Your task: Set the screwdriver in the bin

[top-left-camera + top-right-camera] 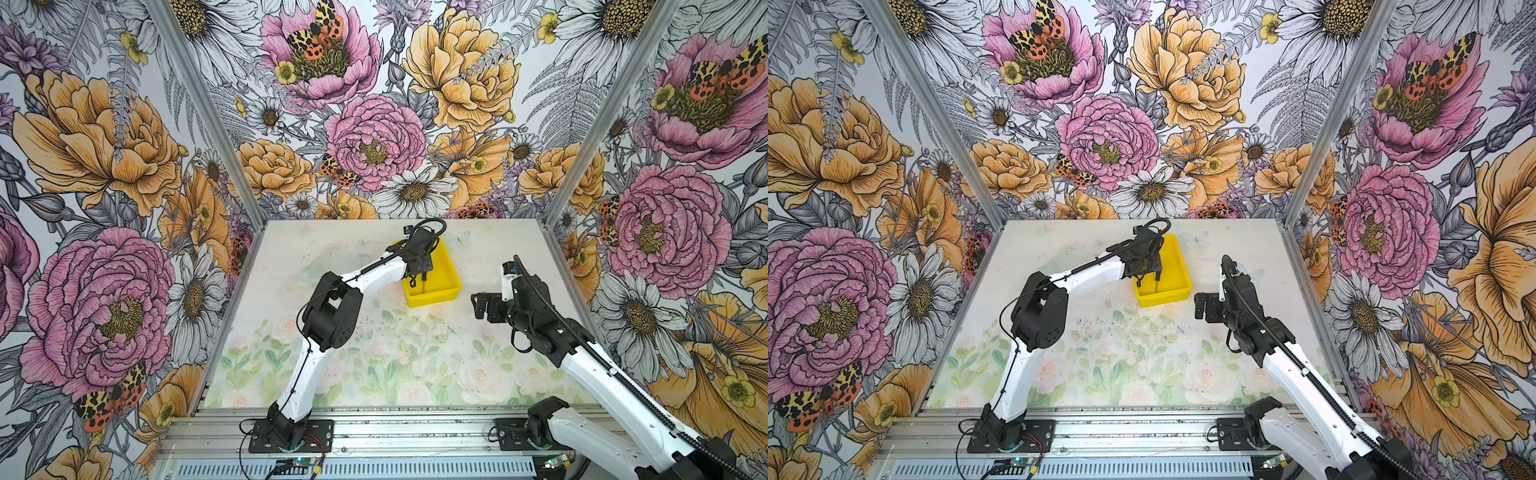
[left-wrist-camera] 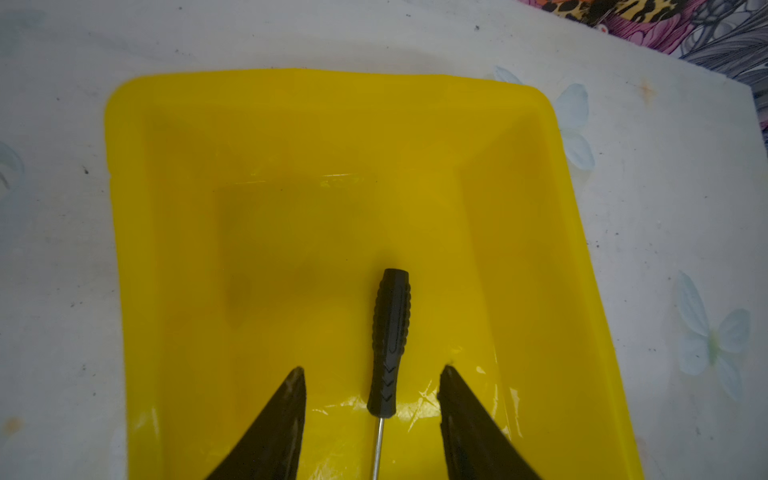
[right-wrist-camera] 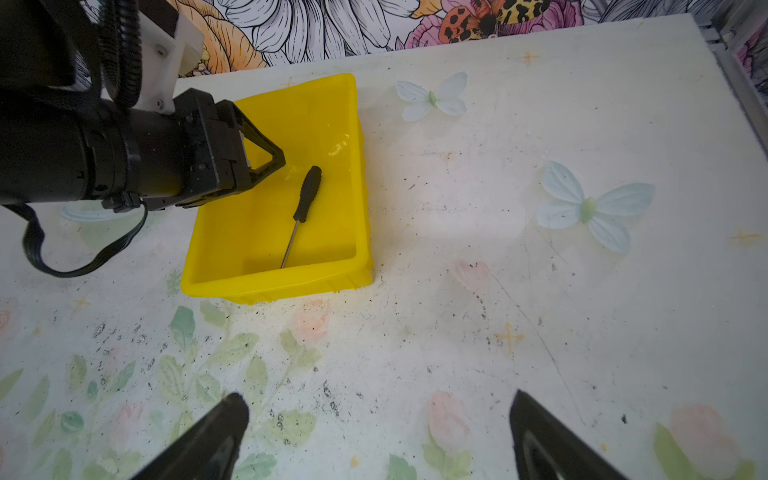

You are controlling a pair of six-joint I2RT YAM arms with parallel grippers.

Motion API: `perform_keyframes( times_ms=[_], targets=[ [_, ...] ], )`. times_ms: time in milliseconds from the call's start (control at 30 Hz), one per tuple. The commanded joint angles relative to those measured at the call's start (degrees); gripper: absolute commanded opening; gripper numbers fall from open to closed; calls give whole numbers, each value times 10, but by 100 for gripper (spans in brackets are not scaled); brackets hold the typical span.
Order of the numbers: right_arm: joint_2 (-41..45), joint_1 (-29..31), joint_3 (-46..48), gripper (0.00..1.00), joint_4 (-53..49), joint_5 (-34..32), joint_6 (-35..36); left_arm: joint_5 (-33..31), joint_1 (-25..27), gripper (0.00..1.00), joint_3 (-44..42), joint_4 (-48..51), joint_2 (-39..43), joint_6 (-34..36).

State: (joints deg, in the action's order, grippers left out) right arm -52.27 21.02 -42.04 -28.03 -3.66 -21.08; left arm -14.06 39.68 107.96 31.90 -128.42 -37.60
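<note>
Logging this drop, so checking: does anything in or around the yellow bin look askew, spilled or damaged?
Nothing stands out. The screwdriver lies inside the bin, clear of the open left gripper; the bin sits level and intact. Only dark specks mark the table.

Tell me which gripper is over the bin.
The left gripper, jaws open astride the screwdriver lying in the bin; the right gripper hangs over the table beside it.
</note>
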Motion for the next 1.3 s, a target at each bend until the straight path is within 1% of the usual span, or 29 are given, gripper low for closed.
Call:
perform_keyframes(
  times_ms=[0,267,467,567,700,767,800,833,967,1067,1133,1267],
  targets=[
    [28,-3,3,100,5,-16,12,-33,12,58,-22,-10,76,13],
    [75,-5,26,100,3,-14,2,-79,32,70,-140,-11,193,11],
    [87,-5,35,100,4,-10,-29,-99,34,74,-241,-17,288,16],
    [88,-6,37,100,4,-23,-48,-104,34,79,-294,-25,332,29],
    [85,-6,44,99,5,-48,-72,-107,27,83,-371,-32,401,42],
    [79,-7,47,99,5,-60,-81,-102,20,89,-408,-35,435,55],
    [77,-6,49,100,5,-65,-87,-103,16,94,-426,-37,454,66],
    [76,-6,52,99,5,-75,-95,-103,11,98,-444,-39,471,77],
    [81,-7,71,99,5,-125,-132,-103,-23,99,-515,-56,539,122],
    [102,-8,96,100,9,-189,-155,-94,-62,99,-571,-88,594,158],
    [125,-8,121,99,14,-231,-171,-90,-91,99,-609,-113,629,169],
    [181,-10,154,100,18,-250,-152,-78,-146,99,-651,-116,684,173]
  ],
)
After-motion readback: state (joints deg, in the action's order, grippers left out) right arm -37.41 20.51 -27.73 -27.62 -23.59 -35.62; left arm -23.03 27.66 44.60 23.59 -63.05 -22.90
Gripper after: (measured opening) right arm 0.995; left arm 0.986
